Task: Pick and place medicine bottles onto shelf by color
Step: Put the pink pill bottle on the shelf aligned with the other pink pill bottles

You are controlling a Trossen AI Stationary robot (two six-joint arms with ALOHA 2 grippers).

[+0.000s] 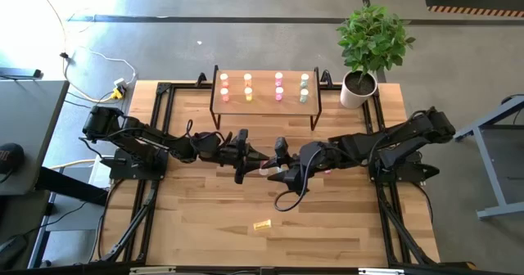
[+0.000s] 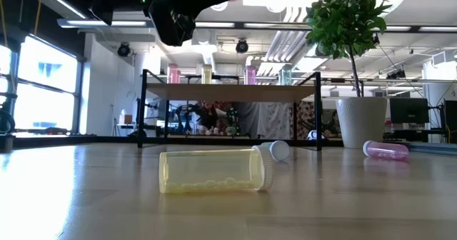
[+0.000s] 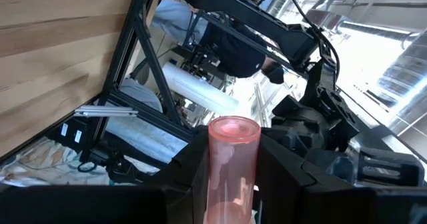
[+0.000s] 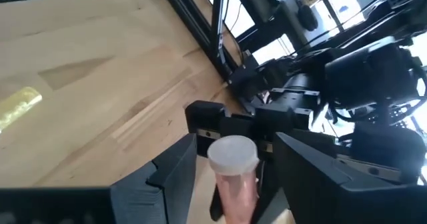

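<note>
Above the table's middle, my left gripper [image 1: 244, 155] is shut on a pink medicine bottle [image 3: 233, 159]. My right gripper [image 4: 233, 159] faces it from the right, open. Its fingers stand on either side of the bottle's pale cap [image 4: 232, 153] without touching it. The shelf [image 1: 266, 105] stands at the far edge, with rows of red-orange, yellow, pink and pale green bottles on top. A yellow bottle [image 2: 214, 171] lies on its side on the table near the front. Another pink bottle [image 2: 386, 151] lies on its side to the right. My left gripper pinches the pink bottle's body [image 3: 231, 184] between its two fingers, which come level from the table's left and lie across the bottle. The bottle's pink end [image 3: 233, 128] sticks out past the fingers. The bottle is lifted clear of the table.
A potted plant [image 1: 360, 85] stands at the shelf's right end. A small white-capped thing [image 2: 275, 151] lies behind the yellow bottle. Black frame rails [image 1: 155, 128] run along the table's left and right sides. Bare wood [image 1: 205, 218] spreads along the near half.
</note>
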